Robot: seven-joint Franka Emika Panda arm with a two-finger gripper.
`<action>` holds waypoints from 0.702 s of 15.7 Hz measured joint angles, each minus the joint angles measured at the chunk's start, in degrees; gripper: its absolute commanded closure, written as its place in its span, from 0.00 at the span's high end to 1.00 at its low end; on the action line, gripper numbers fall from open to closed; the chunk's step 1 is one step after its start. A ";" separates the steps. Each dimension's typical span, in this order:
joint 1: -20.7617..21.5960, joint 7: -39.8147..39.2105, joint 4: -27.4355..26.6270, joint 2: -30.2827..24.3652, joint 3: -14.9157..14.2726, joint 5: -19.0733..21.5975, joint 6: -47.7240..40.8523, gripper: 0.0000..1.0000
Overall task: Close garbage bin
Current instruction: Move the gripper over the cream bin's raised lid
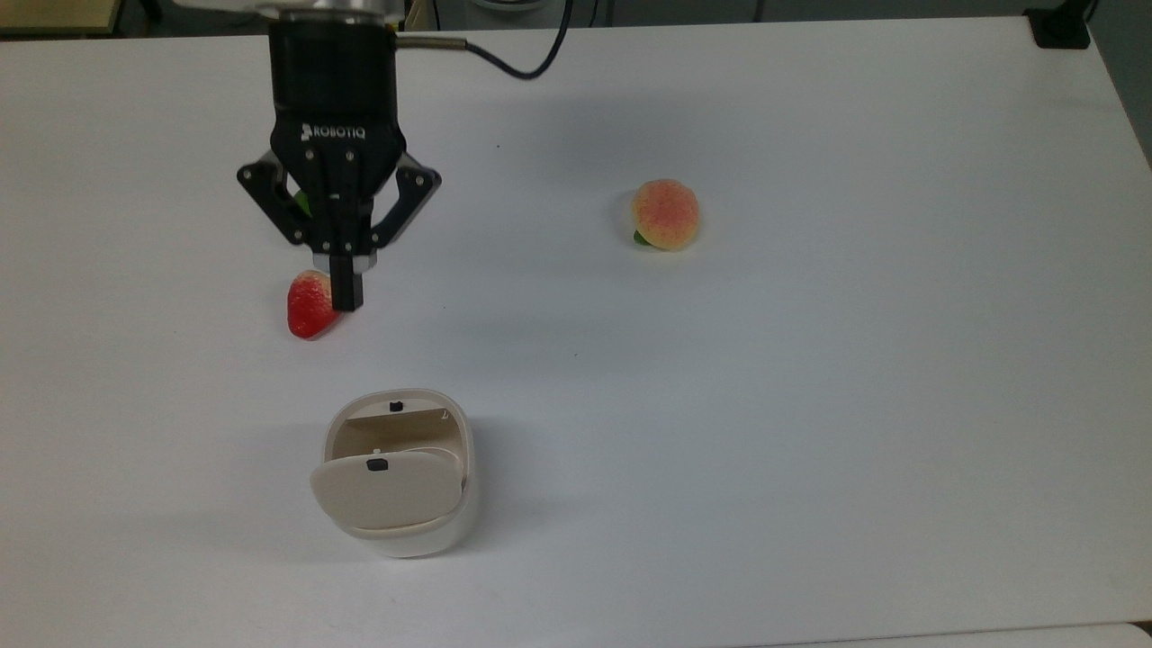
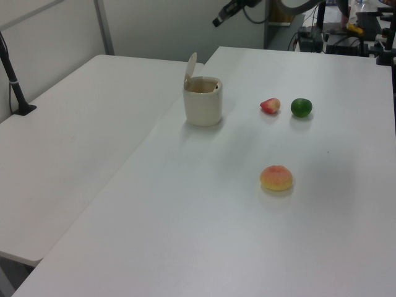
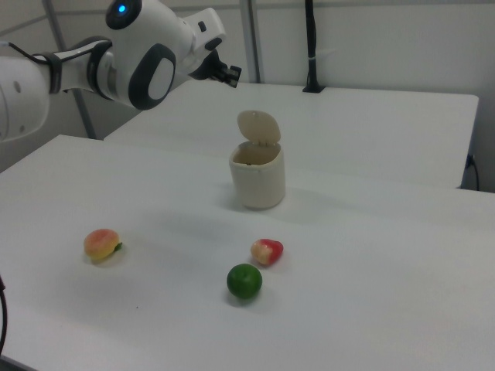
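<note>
The garbage bin (image 1: 456,450) is a cream-white tub near the top view's lower left, with its beige lid (image 1: 387,493) hinged up and open. A small black button (image 1: 377,464) sits on the lid. The bin (image 2: 203,111) and its raised lid (image 2: 190,67) also show in the left view, and the bin (image 3: 258,185) with its lid (image 3: 258,126) in the right view. My gripper (image 1: 346,301) is shut and holds nothing. It hangs high above the table (image 1: 810,405), over the strawberry (image 1: 309,306), apart from the bin. The gripper (image 2: 216,23) sits above the bin's level in the left view, as does the gripper (image 3: 234,75) in the right view.
A peach (image 1: 665,213) lies toward the top view's right. A green lime (image 2: 301,107) lies beside the strawberry (image 2: 270,106); in the top view my gripper body covers most of it. A black post base (image 1: 1060,27) stands at the far right corner.
</note>
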 measured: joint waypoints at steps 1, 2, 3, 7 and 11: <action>0.00 0.14 2.01 1.84 0.00 0.00 0.14 0.00; 0.00 0.25 3.41 3.35 0.00 0.00 0.98 0.00; 0.00 0.39 4.77 5.57 0.02 0.00 4.16 0.00; 0.03 0.44 6.91 10.62 0.40 0.00 10.47 0.00; 0.08 0.44 9.41 14.30 0.56 0.00 12.87 0.00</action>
